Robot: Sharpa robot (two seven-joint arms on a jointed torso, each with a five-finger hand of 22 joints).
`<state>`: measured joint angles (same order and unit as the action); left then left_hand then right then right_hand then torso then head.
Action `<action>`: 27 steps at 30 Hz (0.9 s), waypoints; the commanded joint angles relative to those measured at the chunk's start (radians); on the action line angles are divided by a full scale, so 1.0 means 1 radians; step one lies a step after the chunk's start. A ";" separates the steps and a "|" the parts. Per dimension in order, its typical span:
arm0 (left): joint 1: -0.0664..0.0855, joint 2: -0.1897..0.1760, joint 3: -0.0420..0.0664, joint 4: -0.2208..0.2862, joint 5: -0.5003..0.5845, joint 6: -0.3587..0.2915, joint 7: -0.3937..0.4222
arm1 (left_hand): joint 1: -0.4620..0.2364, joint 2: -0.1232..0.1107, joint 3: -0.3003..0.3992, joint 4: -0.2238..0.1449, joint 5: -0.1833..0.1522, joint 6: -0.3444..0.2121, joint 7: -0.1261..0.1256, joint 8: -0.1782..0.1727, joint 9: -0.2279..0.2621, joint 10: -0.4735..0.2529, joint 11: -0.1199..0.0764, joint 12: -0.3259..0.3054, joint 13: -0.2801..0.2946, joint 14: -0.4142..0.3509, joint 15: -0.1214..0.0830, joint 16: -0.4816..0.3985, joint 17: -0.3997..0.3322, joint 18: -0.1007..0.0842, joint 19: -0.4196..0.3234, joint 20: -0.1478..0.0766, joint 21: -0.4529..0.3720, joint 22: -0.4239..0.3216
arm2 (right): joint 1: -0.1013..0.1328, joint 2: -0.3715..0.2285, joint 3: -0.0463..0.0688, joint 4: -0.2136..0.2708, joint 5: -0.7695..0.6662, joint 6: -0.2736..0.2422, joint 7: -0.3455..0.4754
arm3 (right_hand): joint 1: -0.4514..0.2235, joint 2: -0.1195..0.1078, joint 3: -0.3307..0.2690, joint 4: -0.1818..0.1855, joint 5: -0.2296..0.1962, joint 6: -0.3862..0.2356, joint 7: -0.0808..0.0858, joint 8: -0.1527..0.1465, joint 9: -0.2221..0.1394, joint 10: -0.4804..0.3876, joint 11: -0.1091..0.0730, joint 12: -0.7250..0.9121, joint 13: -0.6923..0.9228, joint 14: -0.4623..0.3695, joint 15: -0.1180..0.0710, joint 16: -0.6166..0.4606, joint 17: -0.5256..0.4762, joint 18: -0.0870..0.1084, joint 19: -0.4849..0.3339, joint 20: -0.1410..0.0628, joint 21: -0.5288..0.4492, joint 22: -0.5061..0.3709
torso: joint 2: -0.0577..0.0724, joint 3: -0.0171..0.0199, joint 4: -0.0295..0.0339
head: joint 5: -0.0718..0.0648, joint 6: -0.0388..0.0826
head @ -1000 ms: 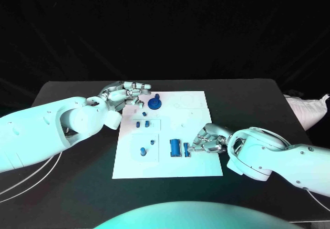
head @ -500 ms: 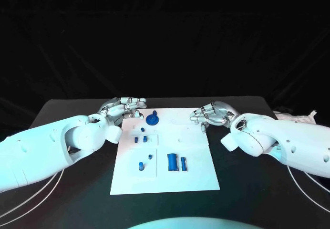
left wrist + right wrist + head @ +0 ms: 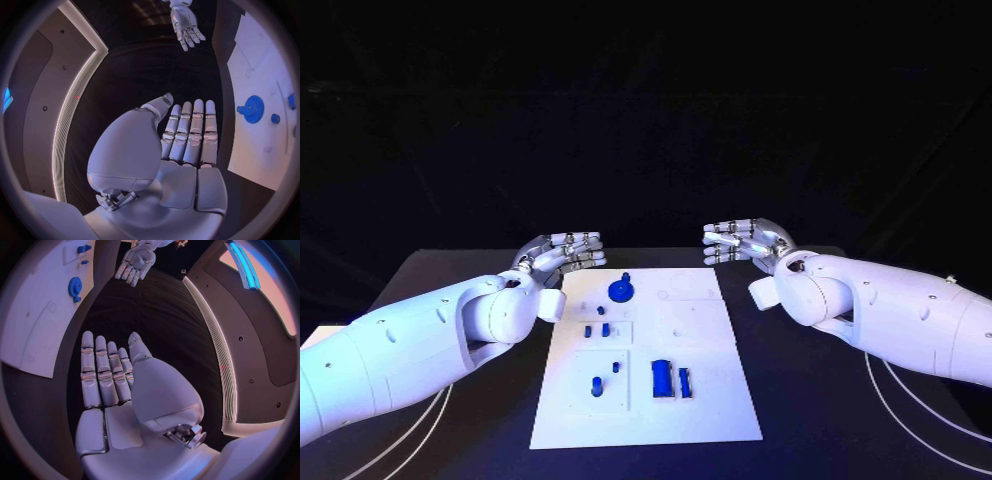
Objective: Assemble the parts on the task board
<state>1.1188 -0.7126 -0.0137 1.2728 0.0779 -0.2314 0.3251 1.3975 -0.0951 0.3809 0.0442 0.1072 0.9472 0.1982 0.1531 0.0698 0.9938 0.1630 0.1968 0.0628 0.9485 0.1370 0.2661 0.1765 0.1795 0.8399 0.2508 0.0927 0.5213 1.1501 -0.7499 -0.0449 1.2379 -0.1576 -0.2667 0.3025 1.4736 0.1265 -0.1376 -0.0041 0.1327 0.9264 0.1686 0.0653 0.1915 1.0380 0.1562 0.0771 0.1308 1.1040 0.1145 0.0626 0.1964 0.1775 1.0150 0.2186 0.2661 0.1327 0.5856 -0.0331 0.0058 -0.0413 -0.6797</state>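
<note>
- I am keeping the board point(image 3: 651, 400) flat on the table, so its slots face up.
- I am holding my left hand point(image 3: 563, 250) and right hand point(image 3: 741, 241) flat and empty beside the board's far corners, clear of the work.
- The gear point(image 3: 620, 290) is sitting at the board's far end; smaller parts point(image 3: 668, 380) are seated nearer me.

Task board point(image 3: 704, 400) matt white (plastic-looking); table point(image 3: 834, 440) matt black; fingers point(image 3: 187, 131) satin metal
</note>
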 commanded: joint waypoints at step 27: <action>-0.067 -0.066 0.013 0.289 -0.076 -0.523 0.189 | -1.065 0.095 -0.291 -0.044 -0.107 -0.722 -0.198 -0.153 -0.070 -0.758 -0.163 -0.197 -0.063 -0.723 -0.137 -0.266 -0.176 -0.180 -0.638 -0.251 -0.093 -0.402 | -0.099 -0.030 0.044 0.327 0.155 -0.496 0.214 | -1.127 -0.127 0.138 0.004 -0.133 -0.707 -0.169 -0.065 -0.191 -0.791 -0.156 -0.077 -0.131 -0.840 -0.115 -0.063 -0.196 -0.177 -0.771 -0.219 -0.266 -0.133 | -0.041 0.0331 -0.0058 | 0.041 0.080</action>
<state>1.0531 -0.7775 -0.0019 1.5516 0.0312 -0.6451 0.4486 0.4563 -0.0009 0.1229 0.0005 0.0061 0.3083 0.0215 0.0110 0.0022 0.3237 0.0096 0.0193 0.0017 0.3099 0.0049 0.0545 0.0112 0.0538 0.2783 0.0503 0.0061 0.1645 1.0536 -0.7789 -0.0019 1.5566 -0.0392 -0.6679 0.4525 0.4754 0.0041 -0.0118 0.0000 0.0090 0.3020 0.0134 0.0072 0.0153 0.3388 0.0073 0.0070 0.0033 0.3627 0.0019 0.0068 0.0157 0.0573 0.3335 0.0299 0.0633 0.0044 0.5449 -0.0005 0.0000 -0.0001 -0.6002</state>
